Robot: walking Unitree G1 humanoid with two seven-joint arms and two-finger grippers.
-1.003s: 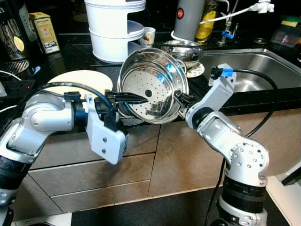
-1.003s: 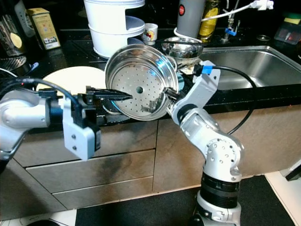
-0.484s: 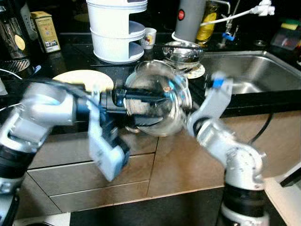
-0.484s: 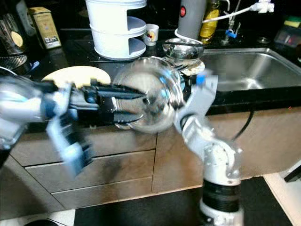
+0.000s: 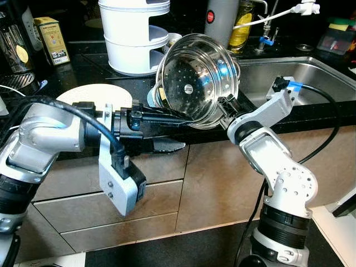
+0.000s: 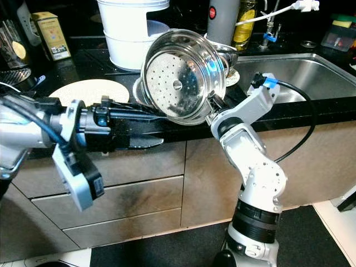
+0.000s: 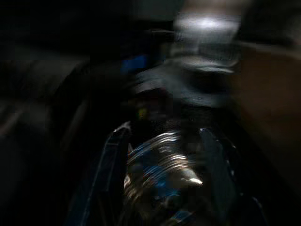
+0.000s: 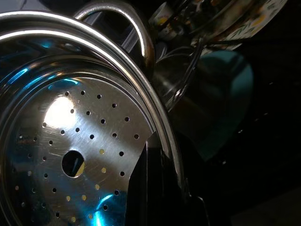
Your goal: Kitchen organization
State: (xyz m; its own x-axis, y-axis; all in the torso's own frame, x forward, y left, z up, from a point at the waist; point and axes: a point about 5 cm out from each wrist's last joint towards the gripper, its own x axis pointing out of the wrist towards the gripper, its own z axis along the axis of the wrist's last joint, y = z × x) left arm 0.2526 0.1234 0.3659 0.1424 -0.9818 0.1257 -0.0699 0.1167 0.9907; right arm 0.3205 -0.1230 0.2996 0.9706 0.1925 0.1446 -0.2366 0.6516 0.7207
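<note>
Above the front edge of a black kitchen table [image 5: 83, 69], a perforated steel steamer basket [image 5: 196, 78] hangs tilted, its holed base facing the camera. The right tool [image 5: 226, 110] is clamped on the basket's lower rim, one black finger [image 8: 155, 188] lying inside against the holed base in the right wrist view. The left tool [image 5: 173, 131] reaches in below the basket with its two fingers spread apart, one near the basket's underside, the other lower; whether either touches the basket cannot be told, and the left wrist view is dark and blurred.

Behind, on the table, stand a white tiered container [image 5: 135, 34], a yellow carton [image 5: 51, 40], a pale round mat [image 5: 89, 94], a small printed cup [image 5: 173, 40], a grey cylinder with a red button [image 5: 218, 22] and a bottle of yellow liquid [image 5: 241, 30]. To the right lies a stainless sink [image 5: 311, 75]. Brown drawer fronts [image 5: 167, 194] run below, above a dark floor [image 5: 183, 250].
</note>
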